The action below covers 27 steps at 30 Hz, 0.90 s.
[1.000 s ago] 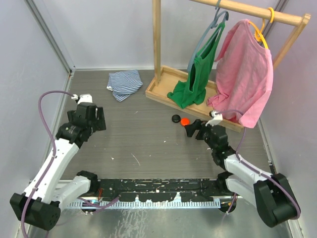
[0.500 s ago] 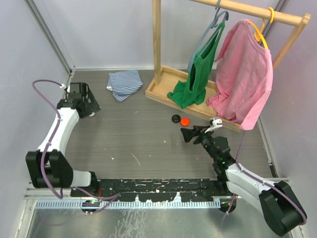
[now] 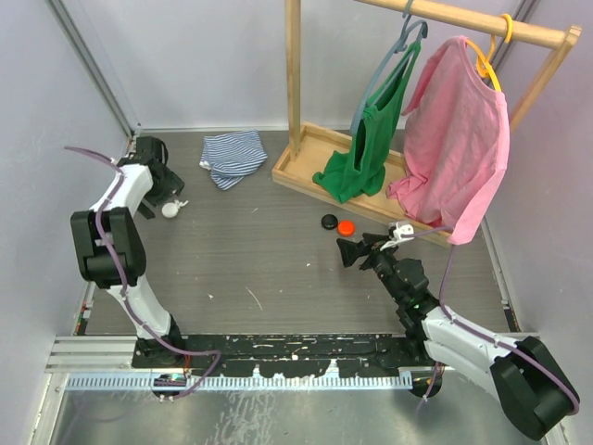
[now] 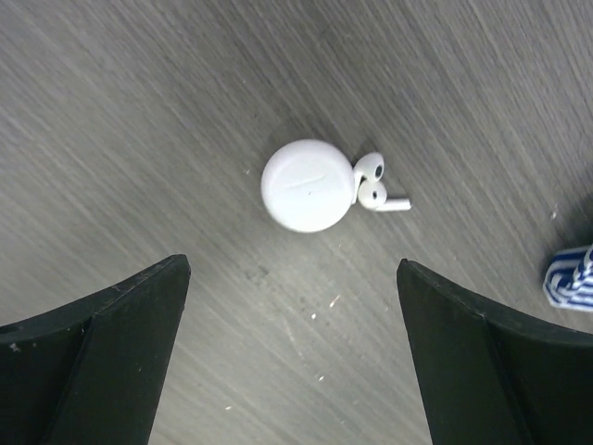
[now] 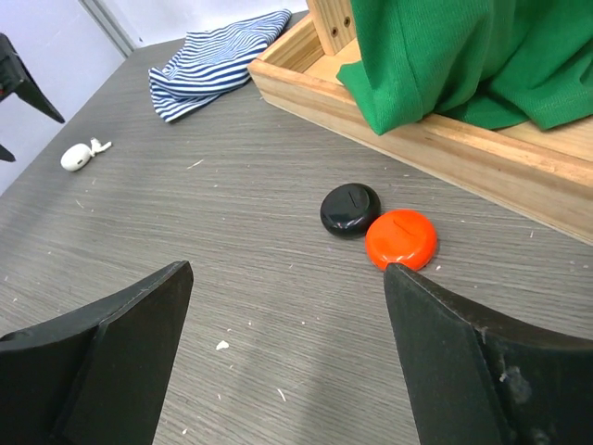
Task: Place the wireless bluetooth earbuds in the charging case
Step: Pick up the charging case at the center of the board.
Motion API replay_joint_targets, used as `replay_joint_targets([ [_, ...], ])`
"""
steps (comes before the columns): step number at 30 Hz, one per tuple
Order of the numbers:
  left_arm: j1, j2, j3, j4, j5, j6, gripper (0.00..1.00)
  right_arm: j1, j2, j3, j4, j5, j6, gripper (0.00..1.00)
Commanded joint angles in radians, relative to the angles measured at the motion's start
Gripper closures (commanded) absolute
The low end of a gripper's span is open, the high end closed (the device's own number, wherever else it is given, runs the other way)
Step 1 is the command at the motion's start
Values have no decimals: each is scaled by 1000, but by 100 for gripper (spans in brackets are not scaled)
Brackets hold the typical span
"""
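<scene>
A white round charging case lies shut on the table, with two white earbuds touching its right side. My left gripper is open and empty, hovering above the table just short of them. In the top view the white case lies at the far left beside my left gripper. A black case and an orange case lie shut, touching each other, just beyond my right gripper, which is open and empty. No black or orange buds show.
A striped cloth lies at the back. A wooden rack base holds a green top and a pink shirt on hangers. Walls close in left and right.
My left arm has swung out to the far left back and now points down at the white case and buds. My right gripper has shifted slightly left, short of the black and orange cases.
</scene>
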<state>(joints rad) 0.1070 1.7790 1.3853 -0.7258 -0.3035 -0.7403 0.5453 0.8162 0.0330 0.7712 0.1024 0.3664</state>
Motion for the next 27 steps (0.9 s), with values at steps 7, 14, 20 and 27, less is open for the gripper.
replay_joint_targets([
  [7,38,167,157,-66,-23,-102,11,30,7,-5,86,76,-56,10],
  [14,61,234,182,-59,6,-110,24,36,14,-7,92,84,-63,10],
  [20,69,273,195,-53,32,-107,30,38,17,-7,95,86,-64,10],
  [27,71,286,178,-51,46,-114,35,37,20,-5,96,86,-64,10],
])
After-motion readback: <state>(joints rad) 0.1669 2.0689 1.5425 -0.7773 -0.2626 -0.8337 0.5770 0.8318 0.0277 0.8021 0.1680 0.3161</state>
